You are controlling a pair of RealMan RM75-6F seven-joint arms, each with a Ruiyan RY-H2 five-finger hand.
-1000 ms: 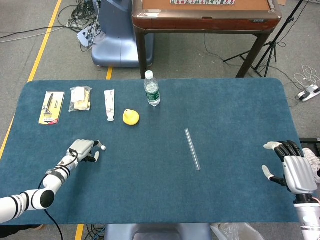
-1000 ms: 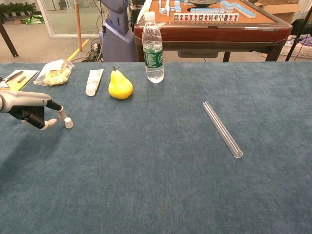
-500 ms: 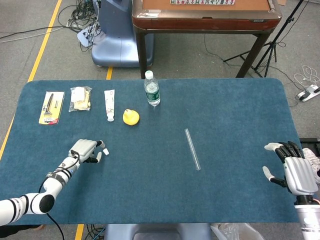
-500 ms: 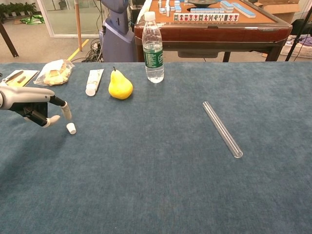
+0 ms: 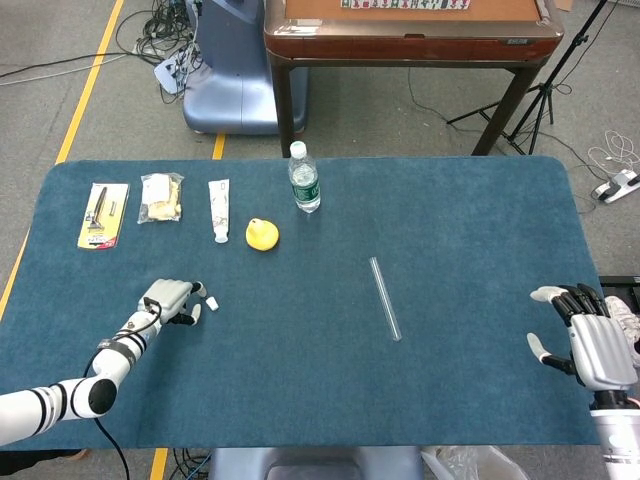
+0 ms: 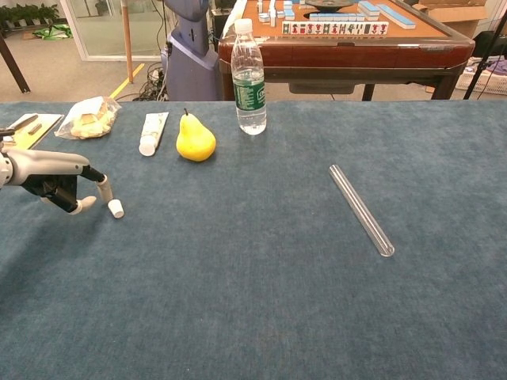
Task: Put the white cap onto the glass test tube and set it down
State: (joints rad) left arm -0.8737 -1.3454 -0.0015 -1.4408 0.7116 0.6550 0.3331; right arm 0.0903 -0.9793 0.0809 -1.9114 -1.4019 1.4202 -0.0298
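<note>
The small white cap (image 5: 212, 302) (image 6: 116, 208) lies on the blue cloth at the left. My left hand (image 5: 170, 299) (image 6: 59, 179) hovers just beside it, fingers curled downward, one fingertip close to the cap but holding nothing. The glass test tube (image 5: 385, 298) (image 6: 361, 209) lies flat and bare near the middle right of the table. My right hand (image 5: 590, 340) hovers at the table's right edge, far from the tube, fingers spread and empty; the chest view does not show it.
Along the back left stand a water bottle (image 5: 303, 178) (image 6: 249, 78), a yellow pear (image 5: 262, 234) (image 6: 195, 138), a white tube of paste (image 5: 219, 210), a bagged snack (image 5: 161, 197) and a carded tool (image 5: 103, 213). A brown table (image 5: 410, 35) stands beyond the far edge.
The cap has shifted a little to the right and nearer on the cloth, nudged by my left hand. That hand is now about where it was. The right hand barely moved.
</note>
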